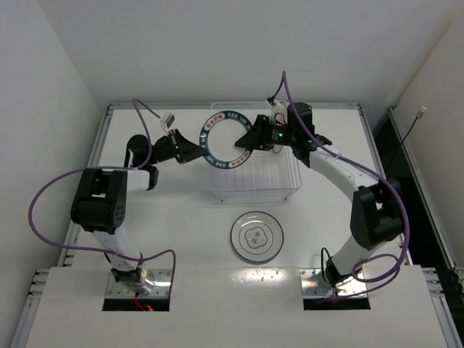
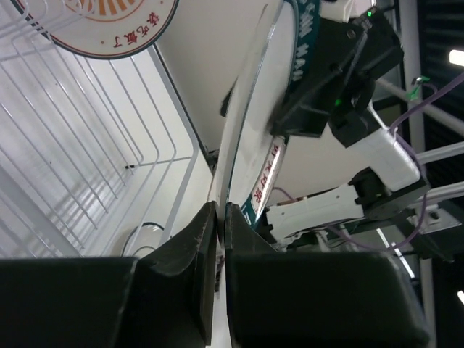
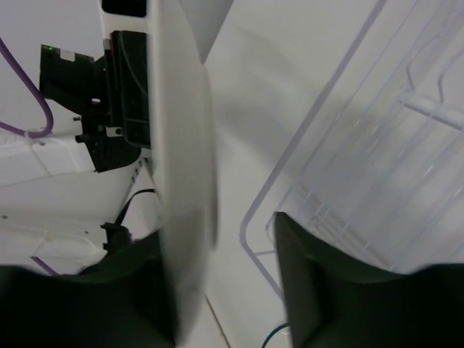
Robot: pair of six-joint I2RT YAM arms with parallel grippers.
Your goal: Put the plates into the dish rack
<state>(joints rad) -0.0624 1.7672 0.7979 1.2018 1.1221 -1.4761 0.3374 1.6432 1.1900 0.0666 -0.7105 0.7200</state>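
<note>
The dark blue rimmed plate [image 1: 217, 139] is held roughly flat in the air above the far left corner of the dish rack [image 1: 284, 185]. My left gripper [image 1: 200, 151] is shut on its left rim, the fingers [image 2: 196, 239] pinching the thin edge [image 2: 250, 116]. My right gripper [image 1: 249, 142] straddles the opposite rim, open; the blurred plate [image 3: 181, 145] lies against one finger, with a gap to the other finger [image 3: 304, 261]. The orange sunburst plate [image 2: 109, 18] shows beside the rack wires [image 2: 80, 138]. The white flower plate [image 1: 256, 235] lies flat in front of the rack.
The rack's wire wall [image 3: 304, 138] runs close under my right gripper [image 3: 217, 235]. Purple cables [image 1: 43, 210] loop off both arms. White walls close in the table at the back and the left.
</note>
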